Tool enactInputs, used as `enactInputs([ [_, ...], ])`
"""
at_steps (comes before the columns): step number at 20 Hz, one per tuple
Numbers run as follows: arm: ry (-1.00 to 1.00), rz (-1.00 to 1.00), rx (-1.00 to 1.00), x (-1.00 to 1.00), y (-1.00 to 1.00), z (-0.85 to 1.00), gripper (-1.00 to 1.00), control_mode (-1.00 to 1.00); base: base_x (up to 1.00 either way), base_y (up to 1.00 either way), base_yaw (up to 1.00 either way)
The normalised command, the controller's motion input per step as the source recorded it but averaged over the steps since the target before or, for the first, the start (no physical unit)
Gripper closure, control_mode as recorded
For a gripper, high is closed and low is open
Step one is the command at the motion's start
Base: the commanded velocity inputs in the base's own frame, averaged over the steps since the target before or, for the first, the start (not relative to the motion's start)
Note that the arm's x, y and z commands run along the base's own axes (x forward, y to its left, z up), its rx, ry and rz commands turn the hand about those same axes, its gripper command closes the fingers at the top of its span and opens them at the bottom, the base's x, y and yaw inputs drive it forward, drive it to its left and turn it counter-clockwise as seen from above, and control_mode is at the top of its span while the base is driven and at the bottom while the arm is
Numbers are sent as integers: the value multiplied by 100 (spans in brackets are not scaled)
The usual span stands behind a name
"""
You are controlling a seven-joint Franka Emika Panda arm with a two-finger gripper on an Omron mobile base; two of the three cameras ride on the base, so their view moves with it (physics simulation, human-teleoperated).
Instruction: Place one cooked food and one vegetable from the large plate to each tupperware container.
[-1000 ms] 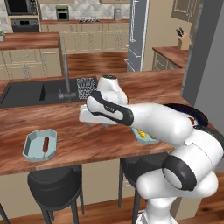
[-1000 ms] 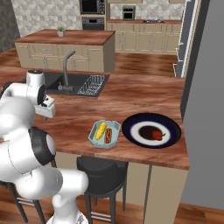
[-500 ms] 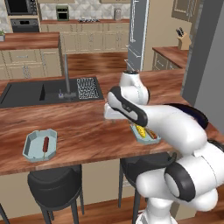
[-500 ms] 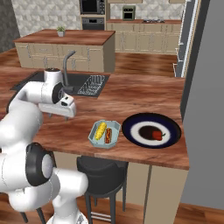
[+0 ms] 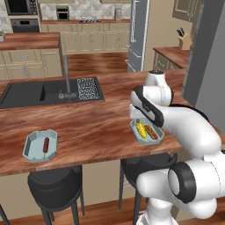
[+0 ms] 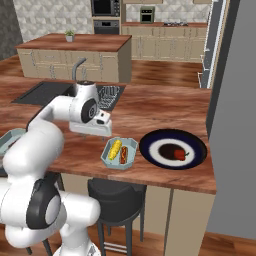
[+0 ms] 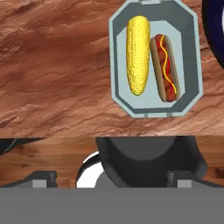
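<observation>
Warm wooden counter all around, and the two-finger gripper (image 7: 112, 180) hangs over it with its tips spread wide and nothing between them. Just ahead sits the near pale blue-grey octagonal tray (image 7: 155, 61), already carrying the short yellow corn cob (image 7: 138, 54) beside the reddish-brown sausage in a tan bun (image 7: 165, 68). What's left is the small round red vegetable (image 6: 181, 154), lying on the wide dark navy round plate (image 6: 150, 141) next to that tray. It looks light, smooth and prone to rolling, so I'd pinch it across its middle, gently. Left base camera gives something the others don't: the far tray (image 5: 31, 142) holding the thin sausage on a stick (image 5: 46, 145), with no vegetable beside it.
</observation>
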Motion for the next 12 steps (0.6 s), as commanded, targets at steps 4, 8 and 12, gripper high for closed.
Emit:
enactInputs([
  [4,-1,0,0,0,-100,0,-100,-100,0,0,0],
  [8,0,-4,0,0,-100,0,-100,-100,0,0,0],
  [12,0,-8,0,0,-100,0,-100,-100,0,0,0],
])
